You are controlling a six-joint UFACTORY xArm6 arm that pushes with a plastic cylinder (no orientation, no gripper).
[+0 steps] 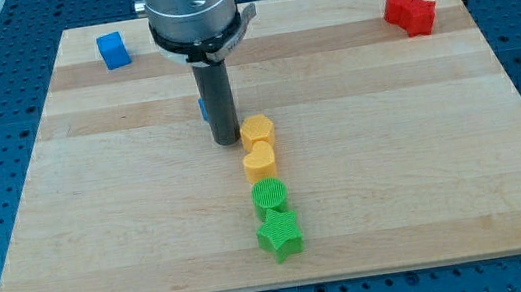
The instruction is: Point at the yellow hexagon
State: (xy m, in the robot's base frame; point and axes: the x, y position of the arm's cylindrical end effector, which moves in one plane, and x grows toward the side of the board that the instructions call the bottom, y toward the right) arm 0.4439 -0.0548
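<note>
The yellow hexagon lies near the middle of the wooden board. My tip rests on the board just to the hexagon's left, very close to it or touching it; I cannot tell which. A yellow heart-shaped block lies directly below the hexagon and touches it. A green round block and a green star continue the column toward the view's bottom.
A blue cube sits at the board's top left. A red block sits at the top right. A small blue block is mostly hidden behind my rod.
</note>
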